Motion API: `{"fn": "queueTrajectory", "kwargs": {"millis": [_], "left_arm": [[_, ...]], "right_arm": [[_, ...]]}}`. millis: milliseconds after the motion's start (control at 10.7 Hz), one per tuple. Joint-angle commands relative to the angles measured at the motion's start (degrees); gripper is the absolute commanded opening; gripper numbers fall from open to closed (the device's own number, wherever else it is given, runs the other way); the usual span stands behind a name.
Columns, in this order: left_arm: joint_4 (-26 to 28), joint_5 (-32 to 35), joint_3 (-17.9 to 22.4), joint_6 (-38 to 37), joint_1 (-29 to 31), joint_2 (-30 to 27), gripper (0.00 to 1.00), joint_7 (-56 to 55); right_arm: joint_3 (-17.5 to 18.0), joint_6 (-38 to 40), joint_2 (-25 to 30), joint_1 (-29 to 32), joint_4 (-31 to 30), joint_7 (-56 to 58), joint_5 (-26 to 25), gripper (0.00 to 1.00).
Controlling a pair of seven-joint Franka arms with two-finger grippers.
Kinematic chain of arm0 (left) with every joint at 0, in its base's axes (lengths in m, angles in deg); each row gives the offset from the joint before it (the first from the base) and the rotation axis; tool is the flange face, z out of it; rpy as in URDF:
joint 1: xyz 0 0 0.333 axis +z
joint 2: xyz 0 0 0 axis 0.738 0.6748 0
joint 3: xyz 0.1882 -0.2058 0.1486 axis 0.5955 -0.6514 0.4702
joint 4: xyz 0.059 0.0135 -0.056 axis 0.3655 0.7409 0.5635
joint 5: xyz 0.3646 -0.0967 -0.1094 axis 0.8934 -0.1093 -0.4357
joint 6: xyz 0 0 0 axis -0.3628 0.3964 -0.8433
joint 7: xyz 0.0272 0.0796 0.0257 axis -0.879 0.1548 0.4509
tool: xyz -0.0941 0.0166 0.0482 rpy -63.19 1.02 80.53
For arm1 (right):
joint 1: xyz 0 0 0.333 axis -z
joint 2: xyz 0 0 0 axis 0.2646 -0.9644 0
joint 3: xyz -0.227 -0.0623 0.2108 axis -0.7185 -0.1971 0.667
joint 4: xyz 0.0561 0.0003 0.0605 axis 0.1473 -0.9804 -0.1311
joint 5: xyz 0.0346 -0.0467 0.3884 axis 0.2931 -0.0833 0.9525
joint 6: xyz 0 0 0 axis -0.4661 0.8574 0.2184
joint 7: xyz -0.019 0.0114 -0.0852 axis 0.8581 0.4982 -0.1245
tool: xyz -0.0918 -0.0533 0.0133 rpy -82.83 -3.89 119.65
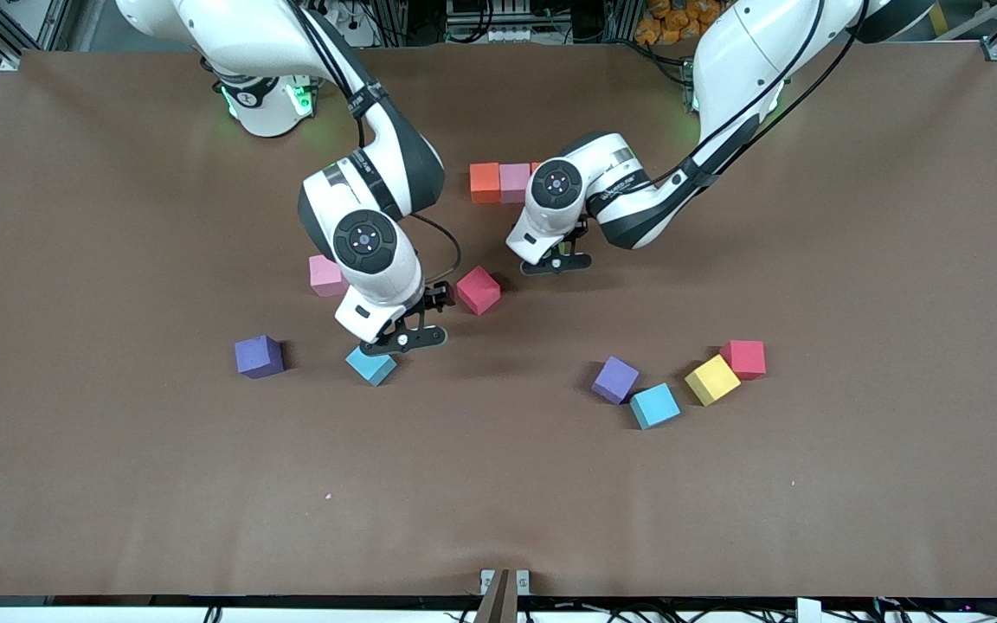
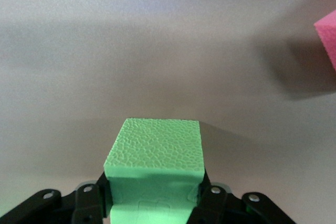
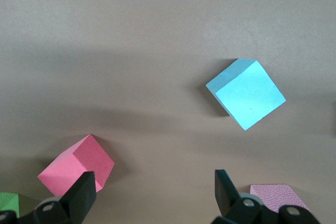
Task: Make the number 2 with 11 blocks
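My left gripper (image 1: 555,262) is shut on a green block (image 2: 155,150), low over the table beside a red block (image 1: 478,290), whose corner is the red block (image 2: 328,38) in the left wrist view. Of the number 2 only a short row shows: an orange block (image 1: 485,182) abutting a pink block (image 1: 514,182), with the left hand covering what follows. My right gripper (image 1: 403,340) hangs open and empty over a light blue block (image 1: 370,365). In the right wrist view the light blue block (image 3: 245,94) lies ahead of the open right gripper (image 3: 155,192).
A pink block (image 1: 325,275) and a purple block (image 1: 259,356) lie toward the right arm's end. Toward the left arm's end sit a purple block (image 1: 615,379), a light blue block (image 1: 654,405), a yellow block (image 1: 711,379) and a red block (image 1: 744,358).
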Motion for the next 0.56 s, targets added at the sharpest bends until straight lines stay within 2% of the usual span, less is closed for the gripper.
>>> {"fn": "queueTrajectory", "kwargs": {"millis": [0,94,187,281,468], "left_arm": [[2.2,0.4,-0.7,0.5,0.8,-1.1,0.61,-1.3],[2.6,0.4,-0.7,0.5,0.8,-1.1,0.62,-1.3],[2.5,0.3,-0.7,0.5,0.8,-1.2,0.75,-1.3],[2.4,0.3,-0.7,0.5,0.9,-1.1,1.00,-1.5],[1.7,-0.2,-0.8,0.3,1.2,-1.3,1.00,-4.4]], "right_arm": [[0.6,0.4,0.3,0.4,0.2,0.0,-0.9,1.00],[0.6,0.4,0.3,0.3,0.2,0.0,-0.9,1.00],[0.6,0.4,0.3,0.3,0.2,0.0,-0.9,1.00],[0.6,0.4,0.3,0.3,0.2,-0.1,-0.9,1.00],[0.6,0.4,0.3,0.3,0.2,-0.1,-0.9,1.00]]}}
